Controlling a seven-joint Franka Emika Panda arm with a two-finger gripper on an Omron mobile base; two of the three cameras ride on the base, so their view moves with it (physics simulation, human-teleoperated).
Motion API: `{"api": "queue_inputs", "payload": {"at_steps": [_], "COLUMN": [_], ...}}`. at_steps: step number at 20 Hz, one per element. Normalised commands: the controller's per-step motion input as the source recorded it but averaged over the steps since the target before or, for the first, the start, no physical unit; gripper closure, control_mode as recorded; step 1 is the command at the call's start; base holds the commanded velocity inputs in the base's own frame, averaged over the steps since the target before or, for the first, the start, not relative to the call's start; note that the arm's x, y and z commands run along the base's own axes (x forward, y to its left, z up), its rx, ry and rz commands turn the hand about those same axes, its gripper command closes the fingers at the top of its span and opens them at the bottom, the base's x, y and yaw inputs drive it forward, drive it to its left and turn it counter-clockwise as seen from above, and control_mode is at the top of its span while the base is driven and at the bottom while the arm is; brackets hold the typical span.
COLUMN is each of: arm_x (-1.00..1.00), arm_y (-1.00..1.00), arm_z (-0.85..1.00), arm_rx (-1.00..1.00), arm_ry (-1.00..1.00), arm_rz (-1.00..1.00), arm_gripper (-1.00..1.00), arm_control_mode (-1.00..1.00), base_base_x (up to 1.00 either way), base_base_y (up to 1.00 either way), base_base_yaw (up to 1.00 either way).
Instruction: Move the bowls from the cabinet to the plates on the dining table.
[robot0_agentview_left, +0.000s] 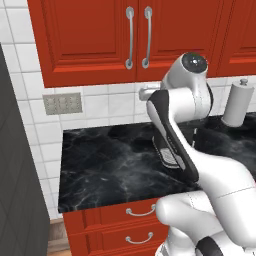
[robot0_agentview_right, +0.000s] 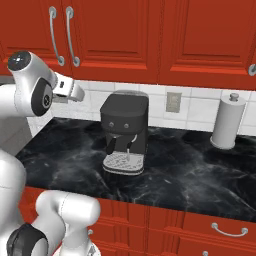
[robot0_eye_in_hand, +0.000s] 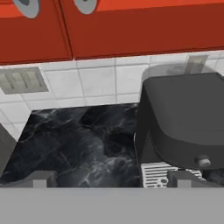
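Looking along the hand view, you see the two dark fingertips of the gripper (robot0_eye_in_hand: 111, 178) standing spread wide apart at the bottom, with nothing between them, hanging in the air above the black, white-veined marble counter (robot0_eye_in_hand: 74, 144). Your white arm (robot0_agentview_left: 185, 100) is raised in front of the red wooden wall cabinet (robot0_agentview_left: 90, 35), whose paired panelled doors are both closed, so whatever is on its shelf is hidden from you; the bowls cannot be seen. The two long curved silver handles (robot0_agentview_left: 138, 37) sit side by side at the meeting edges of the doors, just to the left of the arm's upper joint in the left base view. On the counter, near the back edge against the white tiled wall (robot0_agentview_right: 195, 107), stands a dark grey coffee machine (robot0_agentview_right: 125, 131) with a perforated drip tray at its foot; in the hand view it sits to the right, its tray just beside the right fingertip. A white paper-towel roll on an upright holder (robot0_agentview_right: 227, 121) stands towards the counter's right end, well apart from the machine. A grey switch plate (robot0_agentview_left: 62, 103) is set in the tiles above the counter's left end. Below the front edge run red drawer fronts (robot0_agentview_left: 135, 225) with small silver handles.
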Motion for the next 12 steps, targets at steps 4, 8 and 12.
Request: {"api": "queue_inputs", "payload": {"at_steps": [4,8,12], "arm_x": [0.56,0.69,0.48], "arm_y": [-0.02,-0.03,-0.06], "arm_z": [0.57,0.19,0.0], "arm_rx": [0.04,0.04,0.03], "arm_ry": [0.06,0.04,0.0], "arm_rz": [-0.03,0.0,0.04], "arm_gripper": [-1.0,-1.0,-1.0], "arm_control_mode": [-1.0,-1.0,-1.0], "base_base_x": [0.0,0.0,0.0], "base_base_y": [0.0,0.0,0.0], "base_base_yaw": [0.0,0.0,0.0]}}
